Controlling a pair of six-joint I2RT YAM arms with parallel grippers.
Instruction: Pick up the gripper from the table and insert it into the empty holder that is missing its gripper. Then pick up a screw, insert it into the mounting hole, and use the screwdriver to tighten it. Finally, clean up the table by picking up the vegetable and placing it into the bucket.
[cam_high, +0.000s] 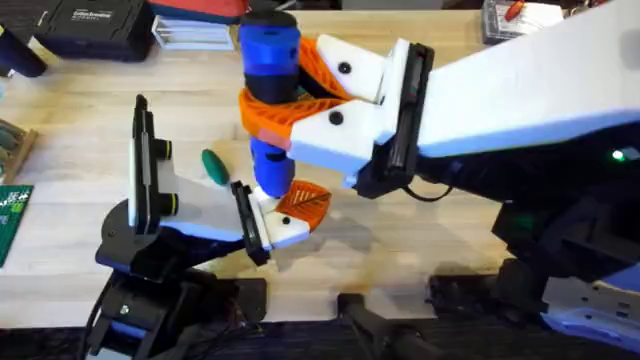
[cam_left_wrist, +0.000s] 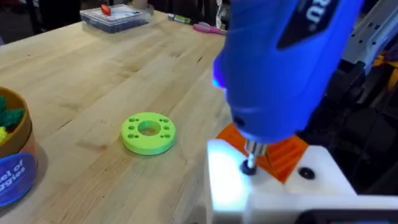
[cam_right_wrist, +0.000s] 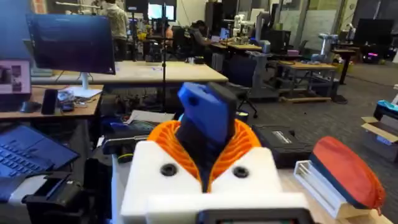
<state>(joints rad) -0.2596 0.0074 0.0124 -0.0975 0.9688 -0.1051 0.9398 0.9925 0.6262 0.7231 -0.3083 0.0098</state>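
Right gripper (cam_high: 300, 105): clamped on the screwdriver (cam_high: 270, 60), orange pads squeezing the blue barrel, tool upright over the middle of the bench.
Screwdriver bit: tip planted on the white block of the holder (cam_left_wrist: 261, 186), right beside the orange ribbed gripper (cam_left_wrist: 283, 152) (seated in that block, by the look of it).
Left gripper (cam_high: 270, 225): holding nothing; the holder is its own finger mount, kept still for the screwdriver.
Vegetable (cam_high: 216, 166): dark green, lying on the bench just left of the screwdriver, close to the left arm.
Bucket (cam_left_wrist: 15, 155): on the wood, green toys inside, beyond a bright green ring (cam_left_wrist: 148, 132).
Open room: bare wood between ring and far edge; the right arm's white body sweeps across the right half.
Far edge: clear parts box (cam_left_wrist: 115, 15), black case (cam_high: 90, 25), pink scissors (cam_left_wrist: 208, 28).
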